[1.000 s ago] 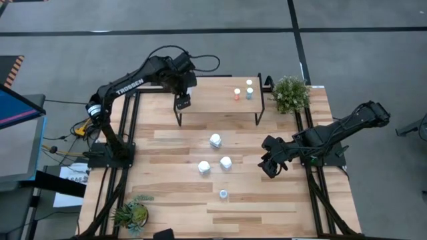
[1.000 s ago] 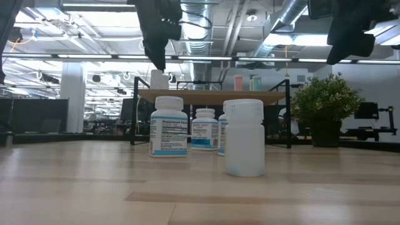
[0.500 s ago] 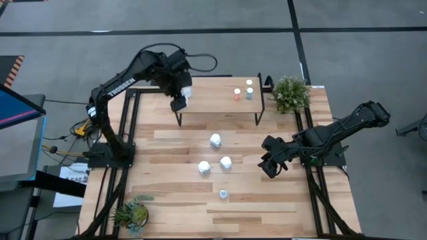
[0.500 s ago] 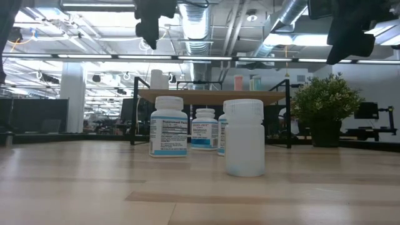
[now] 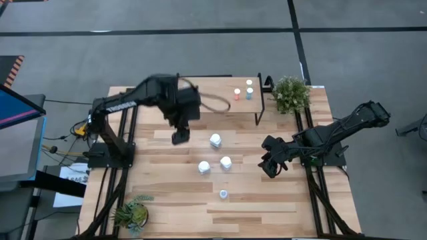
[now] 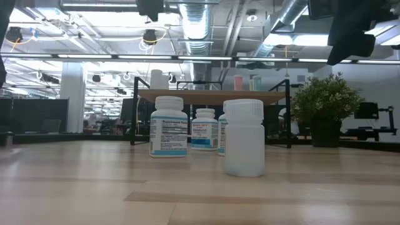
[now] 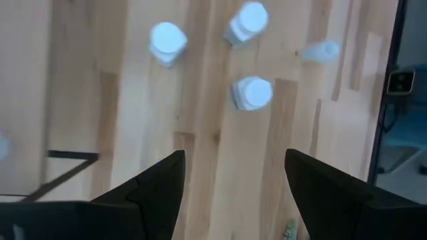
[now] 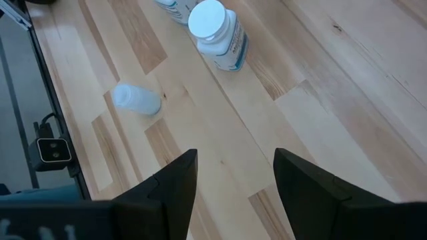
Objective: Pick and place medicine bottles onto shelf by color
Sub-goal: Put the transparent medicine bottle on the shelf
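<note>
Three white bottles with blue labels (image 5: 215,141) (image 5: 225,162) (image 5: 203,168) stand on their bases on the table's middle. A smaller white bottle (image 5: 223,194) stands nearer the front edge. The shelf (image 5: 220,87) stands at the far side. It carries three tiny bottles (image 5: 236,94) at its right end and two white bottles (image 6: 159,79) at its left end. My left gripper (image 5: 179,137) hangs open in front of the shelf, left of the big bottles, holding nothing. My right gripper (image 5: 269,167) waits open at the right, clear of them.
A potted plant (image 5: 291,93) stands at the far right corner and another (image 5: 131,213) at the near left corner. My left arm (image 5: 150,90) reaches over the shelf's left end. Bare wood lies along the table's near edge (image 5: 267,213).
My left gripper has risen from just above the white bottles at the shelf's left end and swung toward the table's near edge, now over the table in front of the shelf. It has stayed open. The white bottles stay standing on the shelf.
</note>
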{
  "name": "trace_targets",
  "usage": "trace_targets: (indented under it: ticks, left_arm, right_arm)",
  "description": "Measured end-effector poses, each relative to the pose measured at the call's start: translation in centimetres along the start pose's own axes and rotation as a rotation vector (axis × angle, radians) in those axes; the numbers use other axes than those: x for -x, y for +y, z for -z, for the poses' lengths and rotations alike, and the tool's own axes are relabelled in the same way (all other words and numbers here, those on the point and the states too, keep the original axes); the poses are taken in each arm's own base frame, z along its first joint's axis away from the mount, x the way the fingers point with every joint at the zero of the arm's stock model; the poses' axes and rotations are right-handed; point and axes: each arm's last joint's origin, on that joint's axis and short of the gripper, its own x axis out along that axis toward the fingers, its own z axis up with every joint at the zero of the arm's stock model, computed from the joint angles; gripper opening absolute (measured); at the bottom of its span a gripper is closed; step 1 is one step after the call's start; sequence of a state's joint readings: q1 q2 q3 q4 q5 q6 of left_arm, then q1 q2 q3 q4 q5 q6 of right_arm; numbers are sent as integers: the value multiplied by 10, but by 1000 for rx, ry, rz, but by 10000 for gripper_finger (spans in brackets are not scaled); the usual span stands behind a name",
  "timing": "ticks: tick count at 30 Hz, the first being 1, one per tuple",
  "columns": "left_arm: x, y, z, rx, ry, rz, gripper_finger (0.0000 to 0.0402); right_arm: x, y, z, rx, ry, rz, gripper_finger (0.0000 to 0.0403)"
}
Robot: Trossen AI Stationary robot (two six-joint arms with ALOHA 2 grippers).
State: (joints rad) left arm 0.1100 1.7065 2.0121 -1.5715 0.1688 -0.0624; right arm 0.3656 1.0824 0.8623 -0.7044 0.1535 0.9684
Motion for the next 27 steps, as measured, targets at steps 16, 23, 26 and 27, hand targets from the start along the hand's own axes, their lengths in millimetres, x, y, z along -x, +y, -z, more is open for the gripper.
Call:
trace_targets:
  ticks: [16, 23, 26, 27]
  left_arm:
    - [-61, -155, 7, -87, -63, -19, 242]
    - [-145, -197, -1, -51, -15, -106, 242]
    - [-178, -207, -7, -18, -18, -91, 242]
    - [-188, -209, -9, -11, -16, -82, 242]
  right_arm:
    - [1, 2, 8, 87, 68, -20, 218]
    - [3, 2, 20, 161, 140, 1, 218]
    - [5, 0, 27, 187, 205, 20, 218]
    - [5, 0, 30, 190, 224, 22, 218]
